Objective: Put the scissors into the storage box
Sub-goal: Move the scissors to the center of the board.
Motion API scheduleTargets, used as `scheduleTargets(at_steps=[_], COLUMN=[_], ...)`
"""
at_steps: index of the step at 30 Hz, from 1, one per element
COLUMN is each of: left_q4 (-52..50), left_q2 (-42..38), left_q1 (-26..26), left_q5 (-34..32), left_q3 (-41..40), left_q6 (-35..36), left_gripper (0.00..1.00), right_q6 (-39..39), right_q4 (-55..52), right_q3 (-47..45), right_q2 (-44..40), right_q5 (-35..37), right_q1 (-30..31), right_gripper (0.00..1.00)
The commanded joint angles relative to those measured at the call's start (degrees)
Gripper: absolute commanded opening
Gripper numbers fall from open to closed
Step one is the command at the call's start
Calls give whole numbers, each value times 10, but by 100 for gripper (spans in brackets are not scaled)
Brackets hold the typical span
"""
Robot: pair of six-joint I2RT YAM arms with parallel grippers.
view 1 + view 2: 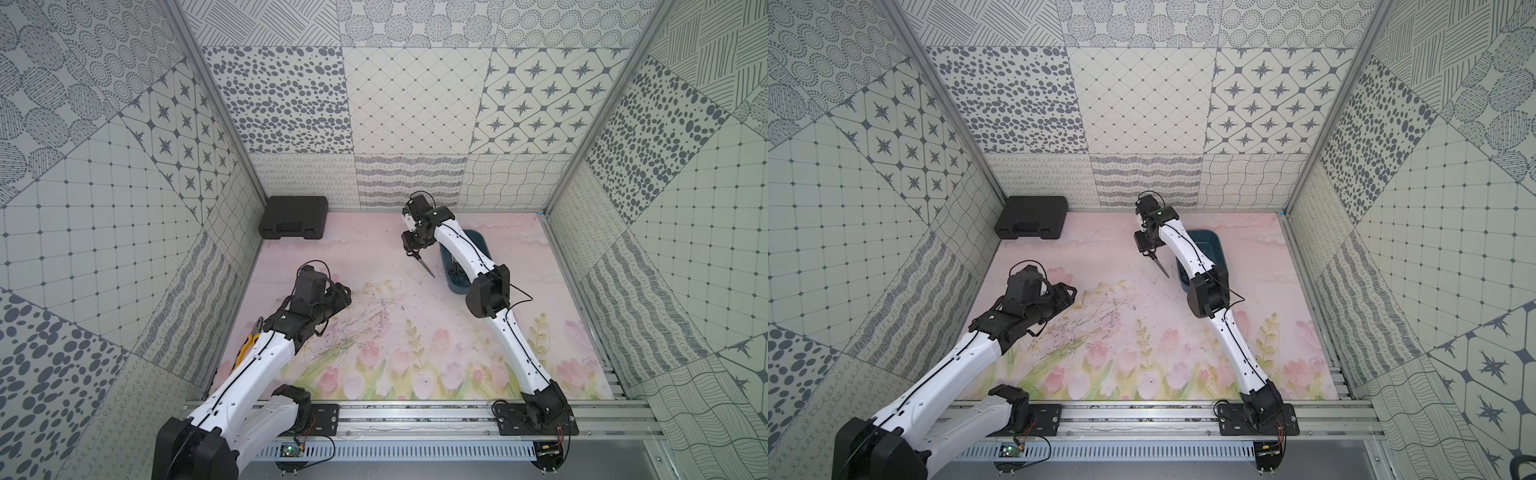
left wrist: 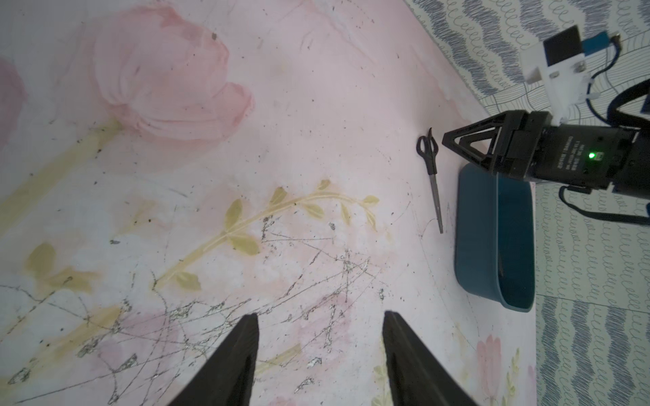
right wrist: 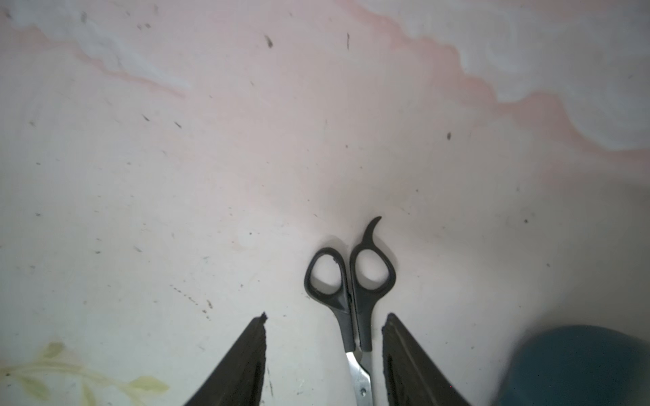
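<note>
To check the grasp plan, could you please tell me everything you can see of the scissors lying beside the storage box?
The scissors are a small pair with two black, plastic-looking loop handles, one carrying a curved finger hook, and slim silver blades closed to a point. They lie flat on the flowered mat, alongside the storage box but not touching it. The right gripper has its jaws open on either side of the handle shanks; no contact is visible.

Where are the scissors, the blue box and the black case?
scissors (image 3: 362, 327): right wrist view, on the handle.
box (image 2: 475, 239): left wrist view, on its outer wall.
case (image 1: 293, 217): a top view, on its lid.
</note>
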Motion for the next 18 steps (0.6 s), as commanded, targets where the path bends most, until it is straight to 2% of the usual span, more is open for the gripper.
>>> scheduleTargets(at_steps=[1,8,18], left_q4=[3,20,25], left_q2=[-4,49,83], left_q1=[7,7,7], left_q5=[-15,8,19], left_q3=[-27,-5,7], left_q6=[23,30,31], left_gripper=[61,61,62], right_q6=[-9,-14,-6], right_q4=[8,16,37], right_q3=[-7,16,12], right_q2=[-1,37,78], right_q5=[-6,17,25], right_q1=[1,1,3], right_gripper=[52,41,36])
